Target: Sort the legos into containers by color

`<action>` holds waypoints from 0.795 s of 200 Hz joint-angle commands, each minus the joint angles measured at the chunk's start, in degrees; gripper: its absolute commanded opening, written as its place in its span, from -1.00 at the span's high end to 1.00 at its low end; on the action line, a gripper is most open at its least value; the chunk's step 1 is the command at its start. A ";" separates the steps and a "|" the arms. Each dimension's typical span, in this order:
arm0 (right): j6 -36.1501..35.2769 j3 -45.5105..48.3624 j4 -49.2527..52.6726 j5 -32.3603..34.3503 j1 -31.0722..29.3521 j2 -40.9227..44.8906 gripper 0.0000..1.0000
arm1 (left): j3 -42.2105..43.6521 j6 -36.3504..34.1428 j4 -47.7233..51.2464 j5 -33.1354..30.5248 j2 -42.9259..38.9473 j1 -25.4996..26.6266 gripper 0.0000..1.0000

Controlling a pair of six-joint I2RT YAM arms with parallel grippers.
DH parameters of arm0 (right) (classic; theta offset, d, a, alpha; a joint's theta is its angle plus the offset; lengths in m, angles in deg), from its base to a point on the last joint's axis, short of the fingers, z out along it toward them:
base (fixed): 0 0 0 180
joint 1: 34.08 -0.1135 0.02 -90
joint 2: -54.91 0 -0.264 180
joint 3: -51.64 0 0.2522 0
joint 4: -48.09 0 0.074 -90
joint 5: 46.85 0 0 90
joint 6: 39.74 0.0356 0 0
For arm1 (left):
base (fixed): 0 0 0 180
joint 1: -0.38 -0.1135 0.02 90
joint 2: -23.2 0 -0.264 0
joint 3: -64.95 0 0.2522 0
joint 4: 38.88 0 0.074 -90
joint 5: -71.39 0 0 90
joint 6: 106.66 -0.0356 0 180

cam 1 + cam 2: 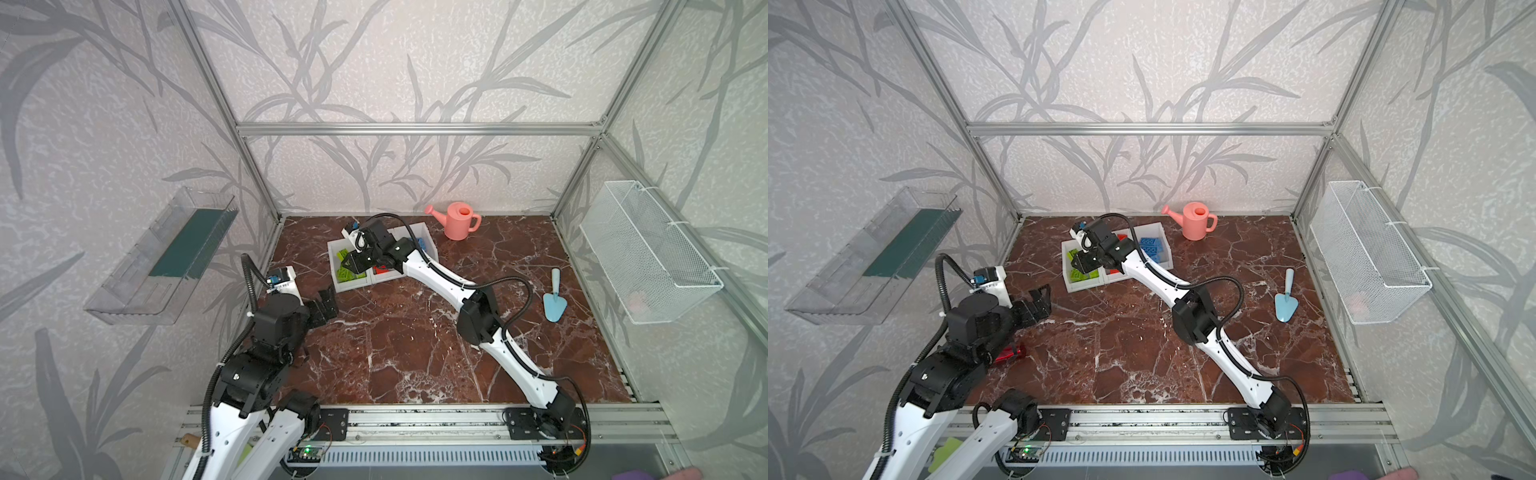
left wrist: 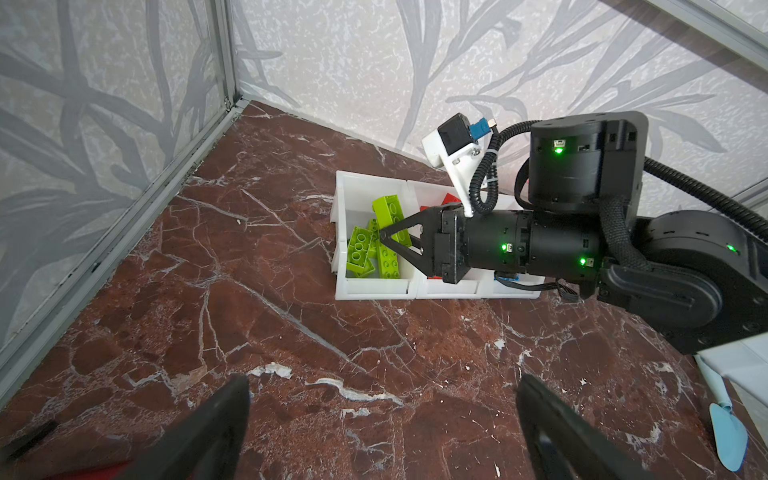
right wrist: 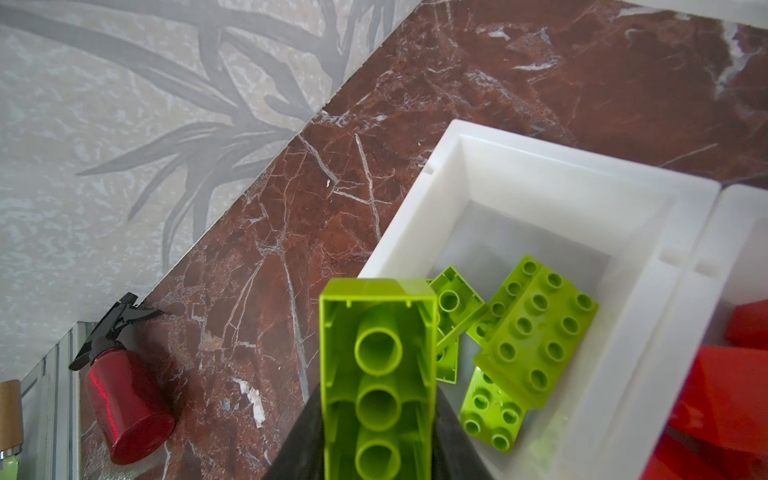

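Three joined white containers [image 1: 353, 286] [image 1: 1168, 249] stand at the back middle of the floor. The left one [image 3: 519, 166] holds several lime green legos [image 3: 536, 328] [image 2: 359, 251], the middle one red legos [image 3: 731, 382], the right one blue legos [image 1: 1150, 247]. My right gripper [image 3: 378, 395] [image 2: 380, 239] [image 1: 347, 264] is shut on a lime green lego [image 3: 378, 332], its hollow underside towards the camera, over the near edge of the left container. My left gripper [image 2: 382, 386] [image 1: 326, 305] [image 1: 1040, 303] hangs open over bare floor at the left with nothing between its fingers.
A pink watering can [image 1: 459, 222] stands at the back, right of the containers. A blue trowel [image 1: 555, 301] lies at the right. A red spray bottle [image 1: 1007, 355] [image 3: 124, 395] lies beside the left arm. A clear tray [image 1: 166, 257] and a wire basket [image 1: 648, 253] hang on the side walls.
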 commanded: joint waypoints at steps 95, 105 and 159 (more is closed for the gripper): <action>-0.02 6.46 -2.15 1.24 1.19 9.22 -0.59 | 1.87 0.05 -1.03 -4.82 1.78 -1.04 -0.98; -1.19 10.74 -2.62 2.45 1.30 13.31 -0.71 | 2.69 -0.10 -1.57 -7.15 1.39 -1.01 -0.98; -3.03 54.30 -18.75 9.83 4.00 45.76 -0.98 | 9.67 -2.97 -8.59 -16.63 0.85 -1.05 -0.99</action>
